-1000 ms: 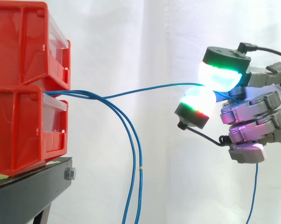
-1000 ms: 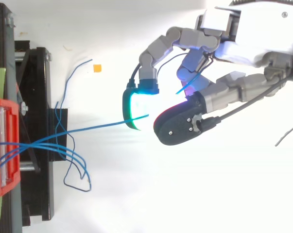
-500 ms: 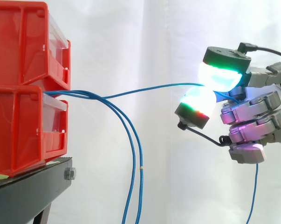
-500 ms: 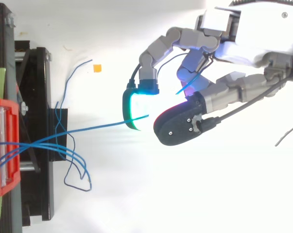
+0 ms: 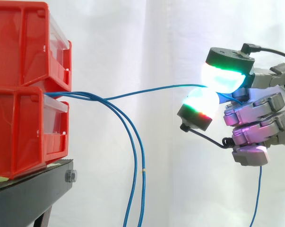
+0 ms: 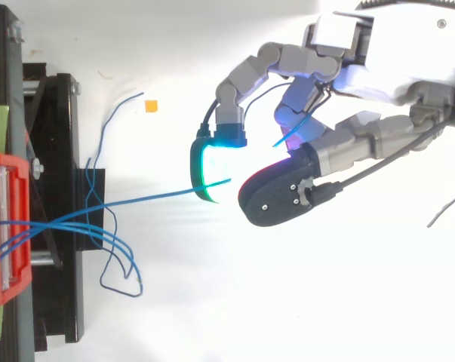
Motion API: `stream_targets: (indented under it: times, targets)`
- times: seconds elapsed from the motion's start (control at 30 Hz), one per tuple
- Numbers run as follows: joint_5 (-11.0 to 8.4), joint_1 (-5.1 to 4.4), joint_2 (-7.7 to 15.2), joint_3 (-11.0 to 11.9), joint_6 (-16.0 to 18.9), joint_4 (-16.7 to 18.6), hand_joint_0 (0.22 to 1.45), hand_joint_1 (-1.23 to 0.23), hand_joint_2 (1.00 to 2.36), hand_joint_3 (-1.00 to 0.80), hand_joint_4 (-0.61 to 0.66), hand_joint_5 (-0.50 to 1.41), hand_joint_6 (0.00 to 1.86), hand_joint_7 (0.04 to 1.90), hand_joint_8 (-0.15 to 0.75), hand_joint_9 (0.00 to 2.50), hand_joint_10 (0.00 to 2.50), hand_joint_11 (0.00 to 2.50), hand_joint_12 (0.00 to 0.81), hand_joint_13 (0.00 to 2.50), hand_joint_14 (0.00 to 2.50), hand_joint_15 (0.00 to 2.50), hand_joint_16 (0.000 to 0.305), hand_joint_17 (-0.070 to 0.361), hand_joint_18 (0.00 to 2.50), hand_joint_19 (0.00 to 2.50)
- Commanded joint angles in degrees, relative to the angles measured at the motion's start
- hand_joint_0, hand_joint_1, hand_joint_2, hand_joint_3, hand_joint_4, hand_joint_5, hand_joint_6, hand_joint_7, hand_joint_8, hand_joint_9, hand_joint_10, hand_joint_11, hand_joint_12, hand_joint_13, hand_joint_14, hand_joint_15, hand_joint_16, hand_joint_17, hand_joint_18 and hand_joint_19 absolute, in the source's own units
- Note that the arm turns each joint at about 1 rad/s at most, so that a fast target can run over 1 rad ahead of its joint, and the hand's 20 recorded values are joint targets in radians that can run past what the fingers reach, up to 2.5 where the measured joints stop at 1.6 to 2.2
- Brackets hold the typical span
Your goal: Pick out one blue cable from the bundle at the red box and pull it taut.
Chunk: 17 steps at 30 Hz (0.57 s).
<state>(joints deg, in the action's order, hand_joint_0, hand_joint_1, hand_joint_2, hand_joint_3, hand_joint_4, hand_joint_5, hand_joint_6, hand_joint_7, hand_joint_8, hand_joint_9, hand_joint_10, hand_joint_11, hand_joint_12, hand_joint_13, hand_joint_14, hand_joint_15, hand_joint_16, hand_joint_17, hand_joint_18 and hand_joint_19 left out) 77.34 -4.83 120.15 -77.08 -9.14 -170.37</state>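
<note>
Blue cable [image 5: 151,89] runs in a shallow arc from between the stacked red bins [image 5: 19,47], far out in front of the hand [image 5: 258,124], to its glowing fingertips [image 5: 221,78]. There it is pinched between a green-white pad above and a white-red pad below; the other fingers are curled under, lit magenta. The contact spot is washed out by the glow, so the pinch appears firm rather than certain. A loose end drops beneath the hand, cut off by the bottom edge. The bundle [image 5: 134,161] hangs slack well clear of the hand, nearer the bins, over the black stand [image 6: 61,226]; its lower ends also run out of the side view.
</note>
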Motion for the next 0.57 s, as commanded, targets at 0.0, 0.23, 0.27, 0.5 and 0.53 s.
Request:
stream_targets:
  times: [0.0, 0.23, 0.27, 0.5, 0.53]
  targets:
    - [0.0, 0.0, 0.0, 0.0, 0.0, -0.1, 0.71, -0.77, 1.02, -0.17, -0.14, -0.15, 0.98, 1.03, 0.203, 1.18, 1.77, 1.12, 0.278, 1.16, 1.52, 1.16, 0.044, 0.099, 0.91, 1.09]
    - [0.0, 0.0, 0.0, 0.0, 0.0, -0.1, 0.71, -0.77, 1.02, -0.18, -0.14, -0.15, 0.98, 1.03, 0.204, 1.18, 1.76, 1.14, 0.276, 1.16, 1.52, 1.16, 0.044, 0.099, 0.9, 1.09]
    - [0.0, 0.0, 0.0, 0.0, 0.0, 0.0, 0.71, -0.77, 1.02, -0.17, -0.14, -0.15, 0.98, 1.03, 0.203, 1.18, 1.76, 1.14, 0.281, 1.16, 1.52, 1.15, 0.044, 0.099, 0.9, 1.09]
    - [0.0, 0.0, 0.0, 0.0, 0.0, 0.0, 0.71, -0.77, 1.02, -0.18, -0.14, -0.15, 0.98, 1.03, 0.202, 1.18, 1.77, 1.12, 0.28, 1.16, 1.52, 1.17, 0.044, 0.099, 0.9, 1.09]
    - [0.0, 0.0, 0.0, 0.0, 0.0, 0.0, 0.71, -0.77, 1.02, -0.18, -0.14, -0.15, 0.98, 1.03, 0.204, 1.18, 1.77, 1.13, 0.277, 1.16, 1.52, 1.15, 0.044, 0.099, 0.9, 1.09]
